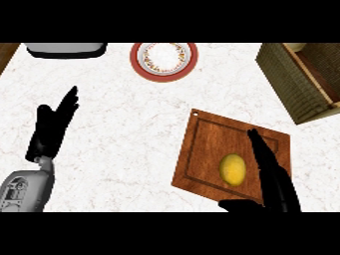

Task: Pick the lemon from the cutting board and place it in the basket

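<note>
Lemon (233,169) lies on the cutting board (209,144), not held by either hand.

Head view: your right hand (271,174) has its fingers straight over the board, just right of the lemon, thumb showing at the lower edge. Your left hand (53,129) is open too, fingers up, resting over the white marbled counter (128,124) at left. Basket (297,82) sits at the top right, close to the board; you can't tell what's inside. Red-rimmed plate (164,60) sits at top centre, a grey object (64,49) at top left.
</note>
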